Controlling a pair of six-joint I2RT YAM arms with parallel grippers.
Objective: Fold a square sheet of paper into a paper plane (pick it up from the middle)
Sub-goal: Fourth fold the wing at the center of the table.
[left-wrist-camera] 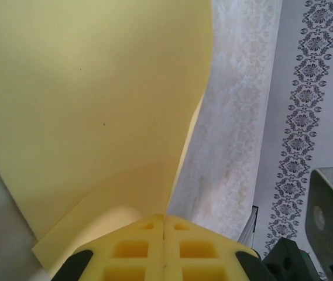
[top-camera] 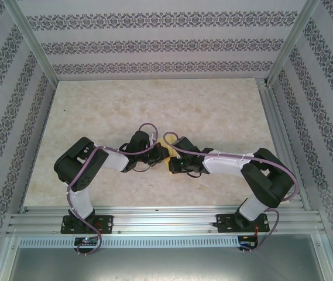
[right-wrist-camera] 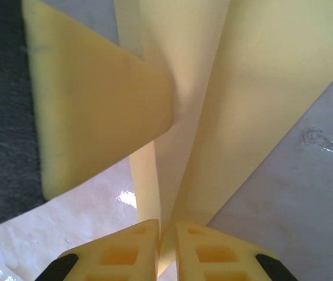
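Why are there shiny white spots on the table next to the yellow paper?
Right wrist view: light glares off the glossy table, and the yellow paper, so near the lens, looks soft. Left wrist view: the paper is lit brighter low down. Top view: even light, no glare.

The left hand pinches the folded yellow sheet of paper (right-wrist-camera: 254, 88) between closed fingertips.

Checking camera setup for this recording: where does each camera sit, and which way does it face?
Top external: above and behind the robot, looking down at the table; left arm and right arm meet at the yellow paper.
Left wrist: on the wrist, looking along the left end effector, shut on the paper.
Right wrist: likewise, right end effector part open at the paper.
Shared: all three see the paper.
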